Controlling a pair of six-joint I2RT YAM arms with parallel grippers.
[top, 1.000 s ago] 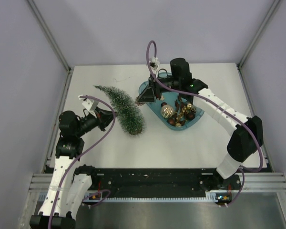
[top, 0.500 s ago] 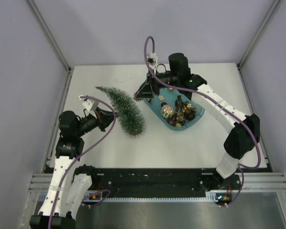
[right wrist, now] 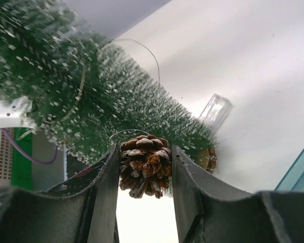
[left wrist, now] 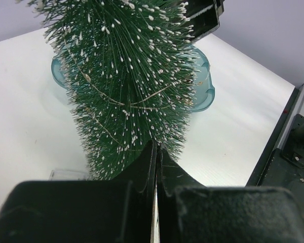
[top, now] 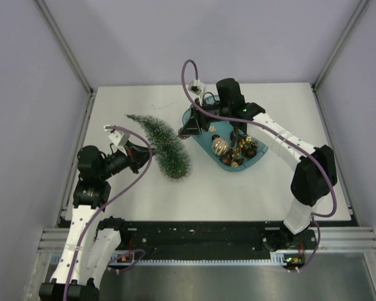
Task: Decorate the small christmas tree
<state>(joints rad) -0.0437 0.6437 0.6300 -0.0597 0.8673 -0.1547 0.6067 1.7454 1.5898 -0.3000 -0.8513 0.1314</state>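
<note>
two fingers of your right gripper [right wrist: 144, 150] are pinching a pine cone [right wrist: 144, 172] by its sides, a thin wire loop showing at its top; just past it lies the small christmas tree [right wrist: 101, 101], on its side on the white table [right wrist: 253, 61]; from above you see its tip pointing to the far left and its wide end toward you, between the left gripper [top: 138, 157] and the teal tray [top: 259, 160], close beside the tray's left end; the left gripper's fingers are pressed together right at the tree's left side, and whether they catch any bristles you cannot tell.

over the last second your right wrist has swung round at the tray's left end and the forearm has drawn in, and the cone still faces the tree rather than the tray; tree, tray and left arm have not shifted; read that as the pick done and the carry across begun, with the hanging not yet done.

the overhead view gives you the layout, plus the gold ball [top: 220, 146] and other ornaments left in the tray, but it hides the cone behind the gripper; only the right wrist view shows the cone and its loop, and a small clear piece [right wrist: 215, 111] beside the tree's wide end; the left wrist view shows a thin pale strand lying across the bristles, with the closed fingers just below it.
</note>
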